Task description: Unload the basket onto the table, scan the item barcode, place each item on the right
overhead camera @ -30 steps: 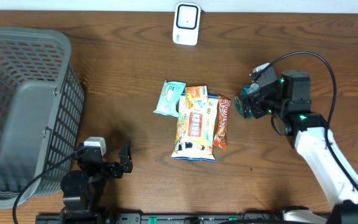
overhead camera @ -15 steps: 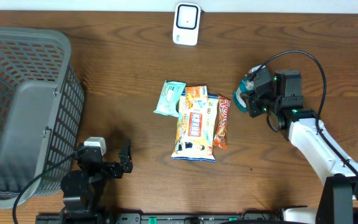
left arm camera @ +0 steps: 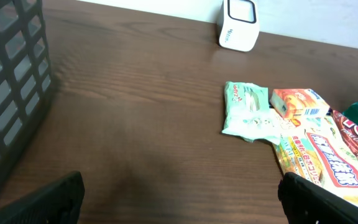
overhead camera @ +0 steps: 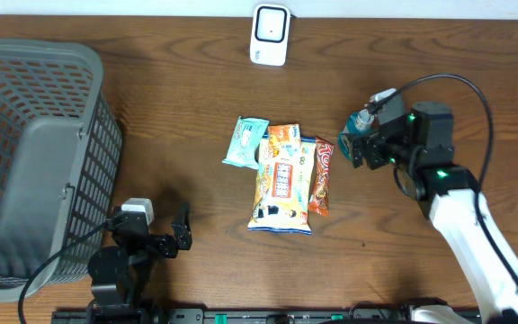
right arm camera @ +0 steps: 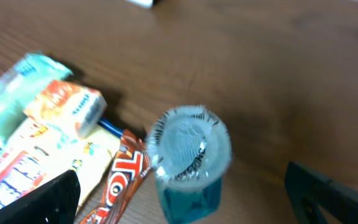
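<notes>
centrally in the right wrist view is the teal container [right arm camera: 190,163], a translucent blue-green body topped by a round, frosted clear lid. it lies between the fingers of the right end effector [overhead camera: 361,149], which are spread wide to the bottom corners and touch neither side of it, so the grip is released. that view is blurred, and i cannot tell whether the container rests on the wood. it is just right of a glossy red-orange bar wrapper [overhead camera: 322,176], which lies beside a large yellow snack packet [overhead camera: 281,191], a small orange packet [overhead camera: 284,137] and a crinkled pale green packet [overhead camera: 245,141] on the dark, grained wooden worktop [overhead camera: 178,108]. the right arm reaches in from the lower right, elbow bent, wrist pointing left. a white, rounded barcode scanner [overhead camera: 270,34] stands at the far edge. a grey plastic lattice basket [overhead camera: 25,81] fills the left side. the left end effector [left arm camera: 182,200] sits low near the front edge, fingers wide apart, holding nothing.
</notes>
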